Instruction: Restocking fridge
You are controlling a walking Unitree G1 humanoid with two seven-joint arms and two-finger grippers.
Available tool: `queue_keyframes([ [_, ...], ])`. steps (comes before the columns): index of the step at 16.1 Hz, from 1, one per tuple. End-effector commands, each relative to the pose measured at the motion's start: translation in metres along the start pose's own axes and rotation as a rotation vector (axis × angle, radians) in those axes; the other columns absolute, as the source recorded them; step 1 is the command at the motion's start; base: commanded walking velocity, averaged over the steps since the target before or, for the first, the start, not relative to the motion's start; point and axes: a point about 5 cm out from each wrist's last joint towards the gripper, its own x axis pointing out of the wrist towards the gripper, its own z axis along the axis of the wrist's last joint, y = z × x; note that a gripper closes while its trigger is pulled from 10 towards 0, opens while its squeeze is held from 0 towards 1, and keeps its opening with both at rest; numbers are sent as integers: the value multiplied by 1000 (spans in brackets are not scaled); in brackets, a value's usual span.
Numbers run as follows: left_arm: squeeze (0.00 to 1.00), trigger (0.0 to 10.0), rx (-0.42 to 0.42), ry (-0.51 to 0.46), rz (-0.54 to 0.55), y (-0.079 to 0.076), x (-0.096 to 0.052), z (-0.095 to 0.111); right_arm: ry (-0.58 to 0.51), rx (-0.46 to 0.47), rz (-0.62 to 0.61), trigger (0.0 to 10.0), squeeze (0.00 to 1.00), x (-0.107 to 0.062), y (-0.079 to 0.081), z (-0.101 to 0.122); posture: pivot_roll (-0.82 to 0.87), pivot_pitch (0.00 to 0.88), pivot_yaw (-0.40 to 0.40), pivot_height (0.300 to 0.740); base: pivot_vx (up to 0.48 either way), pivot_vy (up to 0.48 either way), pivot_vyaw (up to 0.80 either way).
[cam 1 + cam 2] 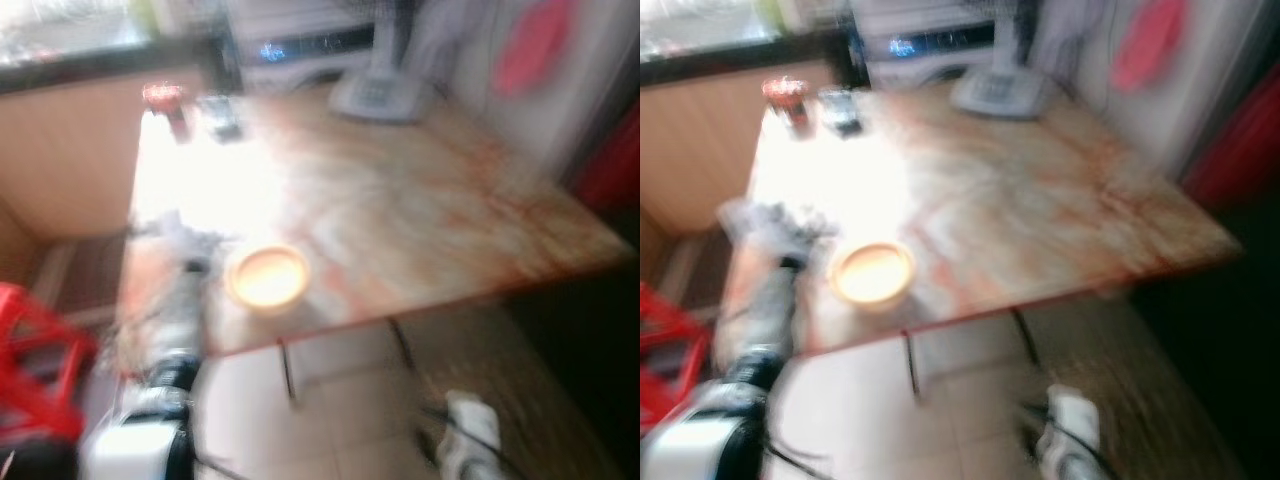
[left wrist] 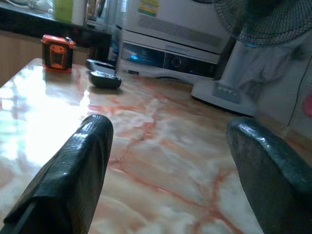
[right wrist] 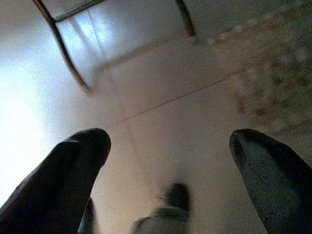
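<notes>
A marble-patterned bench (image 1: 420, 220) with reddish veins stands on thin dark metal legs (image 3: 63, 48) over a pale tiled floor (image 3: 161, 112). Near its front left edge sits a round pale bowl (image 1: 267, 277). At the far left corner stand a small red-orange container (image 2: 57, 51) and a dark object (image 2: 104, 79). A white standing fan (image 2: 229, 90) rests at the far edge, and a red plastic stool (image 1: 35, 360) is on the left.

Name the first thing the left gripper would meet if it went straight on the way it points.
The left gripper, open, points low across the marble table. Its line looks free at first; probably it would meet the white appliance at the far edge, though depth is unclear.
</notes>
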Motion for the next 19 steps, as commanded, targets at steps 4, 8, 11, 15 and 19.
queue_keyframes([
  [4,0,10000,59,4,65,28,-7,5,-9,8,48,10000,0,4,19,4,147,0,43,740,0,0,0],
  [8,0,10000,97,109,25,29,-13,-11,-10,6,50,10000,0,4,19,4,149,0,41,740,0,0,0],
  [11,0,10000,-73,155,99,37,-19,-22,-10,4,54,10000,0,4,19,5,146,0,40,740,0,0,0],
  [15,0,10000,-226,208,56,35,-20,-30,-9,3,51,10000,0,4,18,5,147,0,38,740,0,0,0],
  [19,1000,10000,-234,250,37,34,-20,-35,-9,0,51,10000,0,4,18,5,143,0,36,740,0,0,0],
])
